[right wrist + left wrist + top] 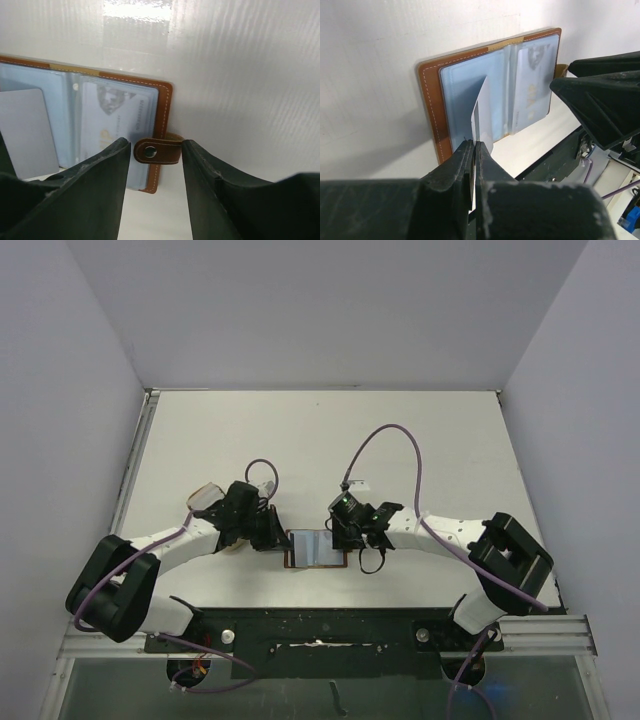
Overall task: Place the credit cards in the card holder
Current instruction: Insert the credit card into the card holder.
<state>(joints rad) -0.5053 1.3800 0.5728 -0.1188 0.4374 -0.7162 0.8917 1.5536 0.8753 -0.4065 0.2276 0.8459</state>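
Observation:
The card holder (316, 548) lies open on the table between my two grippers, its brown edge (427, 100) around pale blue pockets. One credit card (532, 85) sits in its right pocket and also shows in the right wrist view (115, 120). My left gripper (474, 145) is shut on a second pale grey card (482, 117), holding it on edge with its far end at the left pocket. My right gripper (156, 141) is open, its jaws standing either side of the wallet's snap strap (156, 151) at the right edge (162, 105).
A pale tan dish (207, 497) sits behind the left arm. The black base rail (320, 625) runs along the near table edge, just below the wallet. The right gripper's fingers (605, 105) hang close over the wallet's right side.

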